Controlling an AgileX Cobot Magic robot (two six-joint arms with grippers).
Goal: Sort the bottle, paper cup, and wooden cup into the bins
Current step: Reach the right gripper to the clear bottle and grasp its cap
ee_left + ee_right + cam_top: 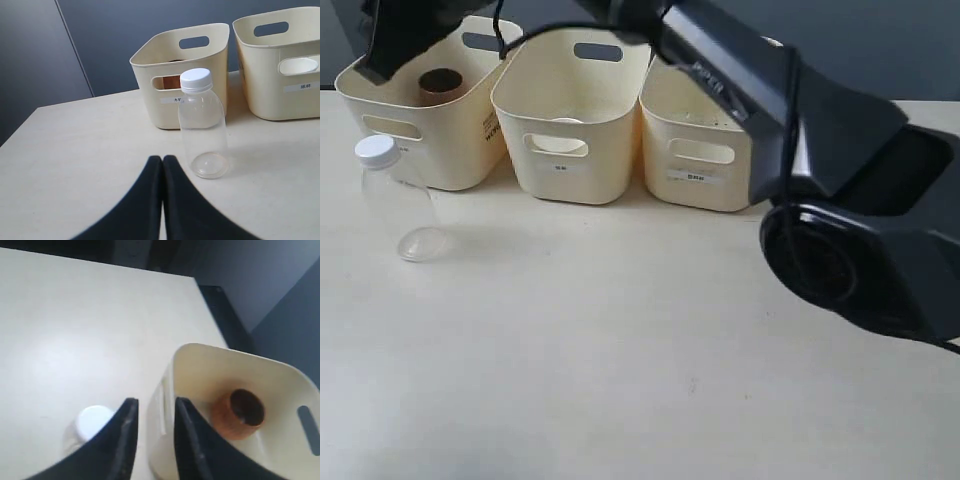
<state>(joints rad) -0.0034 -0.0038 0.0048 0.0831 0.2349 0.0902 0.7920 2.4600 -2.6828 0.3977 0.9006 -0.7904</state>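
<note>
Mostly done, I'd say: two of three items look sorted. My right gripper [150,440] hangs above the bin [450,150] at the end of the row, fingers a narrow gap apart with nothing between them, and just beyond its tips in that tub stands the wooden cup [238,413], upright so its dark inside faces up; it also shows as a brown ring in the exterior view [440,83]. Paper cup: I see a white rounded shape through the handle cut-out of the middle bin [570,125] and a pale rim inside it [567,122], so I judge the paper cup is in there, but it's too hidden to be sure. Third bin [695,150] sits mostly behind my right arm; I can't tell what's in it, looks bare where visible. What's left is the bottle [202,125], upright on the table [620,350], cap on, just in front of the wooden cup's bin and not touching it that I can see. My left gripper [162,165] is well above the table right before the bottle, slightly to one side of it, fingers pressed together, holding nothing. From the right wrist view the bottle's white cap [95,421] sits beside the right fingertips, outside the tub. So bottle to third bin remains, by my reading.
</note>
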